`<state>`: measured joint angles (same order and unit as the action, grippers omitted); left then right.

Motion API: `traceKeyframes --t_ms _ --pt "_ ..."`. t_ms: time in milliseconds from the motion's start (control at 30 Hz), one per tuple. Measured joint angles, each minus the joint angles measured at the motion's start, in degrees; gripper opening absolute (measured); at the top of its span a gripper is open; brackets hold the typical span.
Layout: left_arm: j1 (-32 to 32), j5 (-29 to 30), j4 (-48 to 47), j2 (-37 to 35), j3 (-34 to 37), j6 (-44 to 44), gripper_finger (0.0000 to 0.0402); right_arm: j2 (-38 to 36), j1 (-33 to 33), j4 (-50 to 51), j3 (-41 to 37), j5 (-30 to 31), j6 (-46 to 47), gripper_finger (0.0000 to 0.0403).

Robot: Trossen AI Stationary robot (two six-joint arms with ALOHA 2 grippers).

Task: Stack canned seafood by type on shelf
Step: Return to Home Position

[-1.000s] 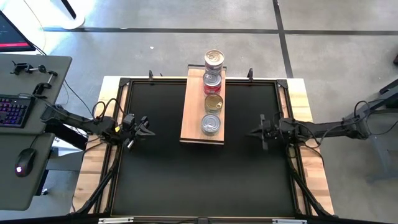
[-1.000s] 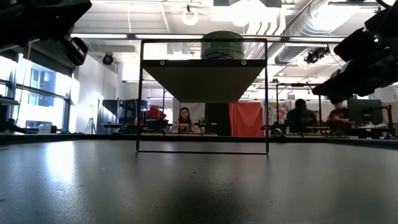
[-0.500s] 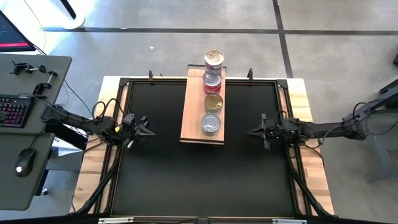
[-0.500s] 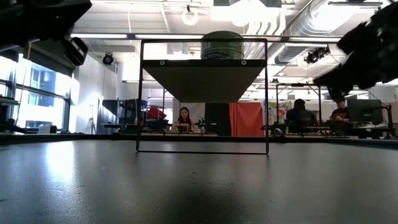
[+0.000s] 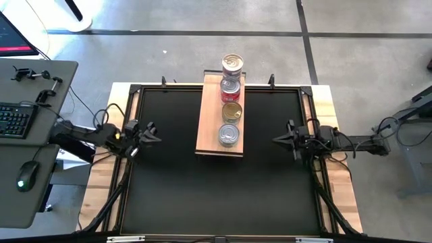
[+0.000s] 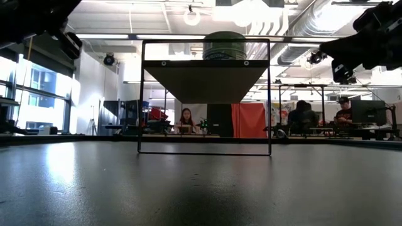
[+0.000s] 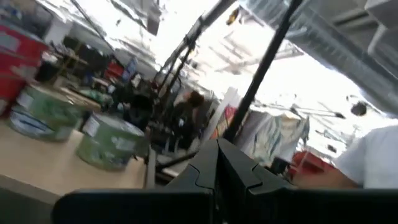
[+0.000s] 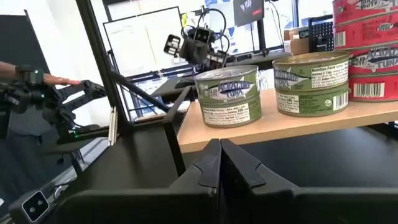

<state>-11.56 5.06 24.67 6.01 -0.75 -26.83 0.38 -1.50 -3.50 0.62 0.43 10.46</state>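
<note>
Starting with the canned seafood (image 5: 231, 111), we see four short stacks standing in one row on the shelf (image 5: 208, 118), all close to its right long edge and running from its far end to its near end. At the near end stands the dark green stack (image 8: 227, 96), two tins high. Just beside it is the olive-green stack (image 8: 311, 84), also two high. Next comes the red-labelled stack (image 8: 367, 50), whose top is cut off in the right wrist view, and the last stack (image 5: 232, 65) stands at the shelf's far end under a pale gold lid. The low view shows the shelf raised above the black table (image 5: 169, 196); from above, it reaches from the middle of the table's far edge toward the centre. The left gripper (image 5: 154, 138) hangs in the air near the table's left edge, its fingers pressed together on nothing. The right gripper (image 5: 277, 140) hangs near the right edge, likewise clenched and empty. Both point toward the shelf and are well apart from it. Beyond the table's left edge we see a grey desk (image 5: 47, 81) carrying a keyboard (image 5: 15, 120) and a mouse (image 5: 23, 177), and a person (image 6: 186, 118) sits in the room behind.
</note>
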Motion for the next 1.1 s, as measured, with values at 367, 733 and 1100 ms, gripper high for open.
traceKeyframes --t_ms 367,733,1100 --pt "5.6 0.7 -1.5 -5.8 0.0 -0.1 0.0000 0.7 0.0 2.7 0.0 0.0 0.0 0.0000" --pt "5.1 -0.6 -6.5 -5.8 0.0 15.1 0.0000 0.8 0.0 2.8 0.0 0.0 0.0 0.0000" --pt "8.5 -2.2 -19.6 -5.8 0.0 26.0 0.0000 0.8 0.0 2.9 0.0 0.0 0.0 0.0000"
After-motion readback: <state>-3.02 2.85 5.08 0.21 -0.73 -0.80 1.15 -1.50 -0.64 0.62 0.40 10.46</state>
